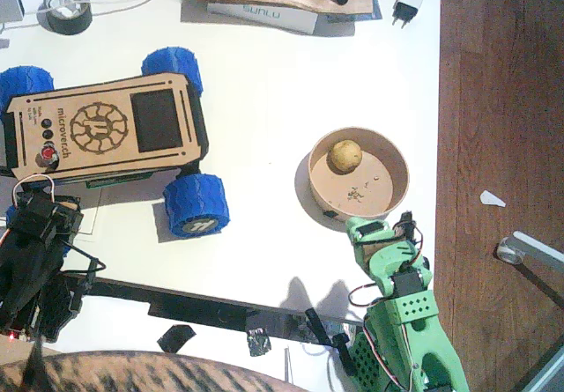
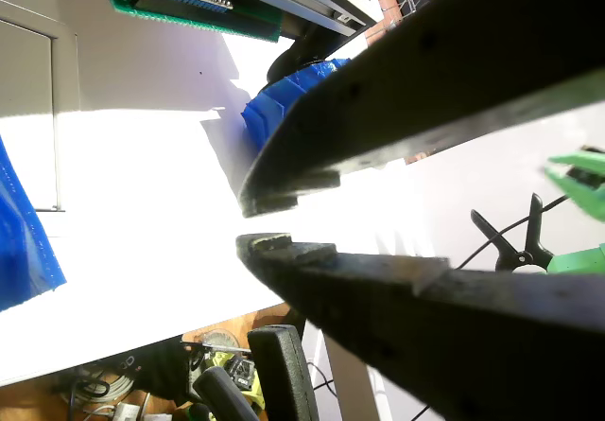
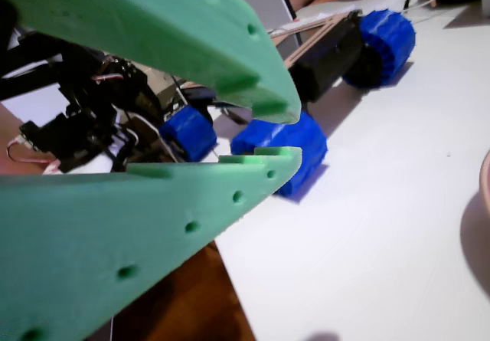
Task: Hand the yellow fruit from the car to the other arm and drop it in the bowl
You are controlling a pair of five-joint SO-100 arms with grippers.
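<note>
One yellow fruit [image 1: 345,155] already lies in the bowl [image 1: 398,167], right of frame centre. Both tools, black left [image 2: 248,222] and green right [image 3: 277,136], stand slightly parted and empty; the drop looks done, and nothing remains but retreat.

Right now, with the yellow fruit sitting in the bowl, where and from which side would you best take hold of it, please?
Probably from straight above, closing across the widest middle of the yellow fruit. It is round and lies near the upper-left wall of the bowl, whose rim blocks a sideways approach.
</note>
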